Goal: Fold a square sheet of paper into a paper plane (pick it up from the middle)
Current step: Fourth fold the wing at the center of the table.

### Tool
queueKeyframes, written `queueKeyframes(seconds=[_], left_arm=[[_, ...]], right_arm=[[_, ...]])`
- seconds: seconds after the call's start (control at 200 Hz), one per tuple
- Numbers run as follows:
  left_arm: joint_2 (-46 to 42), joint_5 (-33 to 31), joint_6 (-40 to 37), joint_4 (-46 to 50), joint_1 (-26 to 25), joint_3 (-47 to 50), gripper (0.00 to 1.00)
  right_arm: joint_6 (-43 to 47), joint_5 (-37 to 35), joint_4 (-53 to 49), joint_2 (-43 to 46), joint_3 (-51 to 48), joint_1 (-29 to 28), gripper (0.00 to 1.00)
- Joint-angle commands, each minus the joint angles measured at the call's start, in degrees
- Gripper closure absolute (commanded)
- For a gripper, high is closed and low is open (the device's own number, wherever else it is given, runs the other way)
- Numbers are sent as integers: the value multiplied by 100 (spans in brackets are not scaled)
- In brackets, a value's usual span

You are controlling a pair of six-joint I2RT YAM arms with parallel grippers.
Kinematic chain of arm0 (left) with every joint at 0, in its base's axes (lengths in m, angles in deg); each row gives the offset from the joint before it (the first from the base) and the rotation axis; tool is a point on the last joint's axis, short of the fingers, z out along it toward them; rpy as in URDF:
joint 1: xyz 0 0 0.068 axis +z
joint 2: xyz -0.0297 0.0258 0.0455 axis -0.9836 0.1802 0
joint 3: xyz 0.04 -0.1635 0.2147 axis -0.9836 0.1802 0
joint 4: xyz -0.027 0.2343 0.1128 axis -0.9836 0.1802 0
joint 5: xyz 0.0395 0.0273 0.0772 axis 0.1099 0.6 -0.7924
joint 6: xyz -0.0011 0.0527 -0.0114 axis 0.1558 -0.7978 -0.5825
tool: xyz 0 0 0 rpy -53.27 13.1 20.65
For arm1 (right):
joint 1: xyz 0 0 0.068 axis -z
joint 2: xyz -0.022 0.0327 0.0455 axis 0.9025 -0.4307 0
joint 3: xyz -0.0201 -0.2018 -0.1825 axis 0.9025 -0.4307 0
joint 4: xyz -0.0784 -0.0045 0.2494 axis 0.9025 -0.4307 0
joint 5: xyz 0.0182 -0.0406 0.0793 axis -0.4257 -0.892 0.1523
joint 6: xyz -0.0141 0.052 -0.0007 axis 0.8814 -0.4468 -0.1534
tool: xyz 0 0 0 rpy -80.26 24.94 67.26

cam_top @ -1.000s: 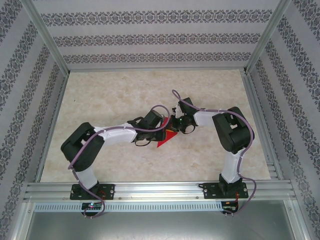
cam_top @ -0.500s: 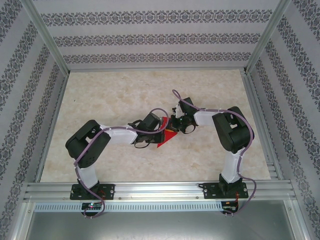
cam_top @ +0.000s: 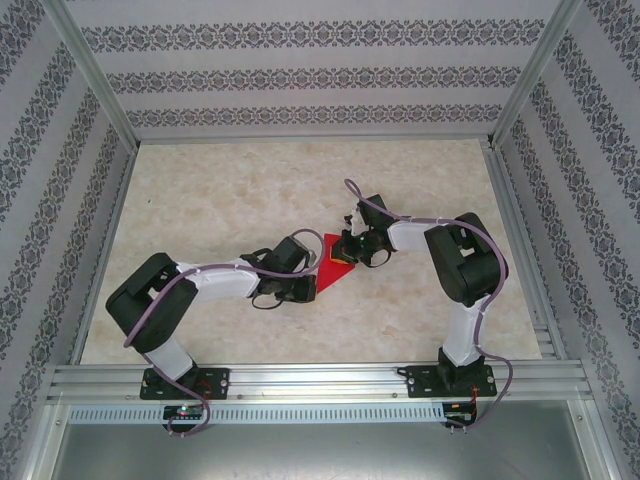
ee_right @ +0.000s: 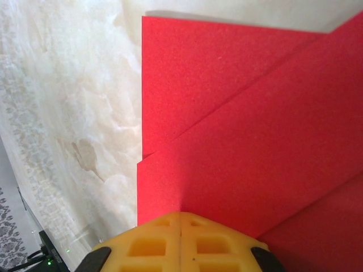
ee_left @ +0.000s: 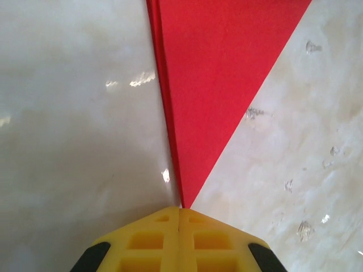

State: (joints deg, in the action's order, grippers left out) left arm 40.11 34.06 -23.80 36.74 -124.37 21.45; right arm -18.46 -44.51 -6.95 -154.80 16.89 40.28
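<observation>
The red paper [cam_top: 330, 268] lies folded on the pale marbled desk [cam_top: 230, 190], between the two tools and touching or nearly touching both. From above it reads as a narrow red wedge. Its near point is beside the left tool [cam_top: 303, 288] and its far, wider end is under the right tool [cam_top: 347, 252].

In the left wrist view the paper [ee_left: 215, 85] is a long triangle lying flat on the desk [ee_left: 74, 141]. It widens away from the left tool [ee_left: 180, 218] and narrows to a sharp tip right at that tool's front. A thin second layer shows along the triangle's left edge. The left tool's yellow fingers [ee_left: 147, 238] are pressed together with no gap. The paper's tip ends at their seam, and whether it is pinched there cannot be told.

In the right wrist view the paper [ee_right: 255, 141] spreads ahead and to the right of the right tool [ee_right: 180, 221] in several overlapping layers. A flap with a straight left edge lies farthest out, and diagonal fold edges run up to the right across the nearer layers. The red reaches back to this tool's tips and passes beneath them. Its yellow fingers [ee_right: 142, 243] are also closed against each other, and it is unclear whether they clamp the paper or only rest on it. Bare desk [ee_right: 96, 113] lies to the left of this tool.

Purple cables [cam_top: 360, 200] run along both white arms.
</observation>
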Motion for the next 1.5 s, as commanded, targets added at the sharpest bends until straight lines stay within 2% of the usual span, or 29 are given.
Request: queueKeyframes(seconds=[0.0, 0.11, 0.23, 0.415, 0.754, 1.094, 1.254, 1.494], left_arm=[[-406, -188, 17, -213, -42, 0, 100], [-604, -498, 133, -822, -48, -19, 100], [-433, -702, 252, -1153, -42, -16, 100], [74, -570, 474, -1557, -43, -8, 100], [537, -335, 637, -1635, -42, 167, 100], [583, -509, 604, -1176, -42, 300, 100], [623, -510, 622, -1194, -48, 293, 100], [594, -550, 619, -1173, -47, 295, 100]], right_arm=[[52, -1039, -464, -460, -160, 76, 99], [47, -1034, -482, -469, -115, 74, 99], [49, -1013, -498, -443, -74, 56, 99], [11, -850, -363, -424, -35, 45, 99], [-75, -617, -193, -182, 83, 30, 98], [44, -109, 656, 477, -209, -98, 96], [57, -156, 665, 757, -481, -357, 96], [-90, -277, 630, 586, -695, -549, 96]])
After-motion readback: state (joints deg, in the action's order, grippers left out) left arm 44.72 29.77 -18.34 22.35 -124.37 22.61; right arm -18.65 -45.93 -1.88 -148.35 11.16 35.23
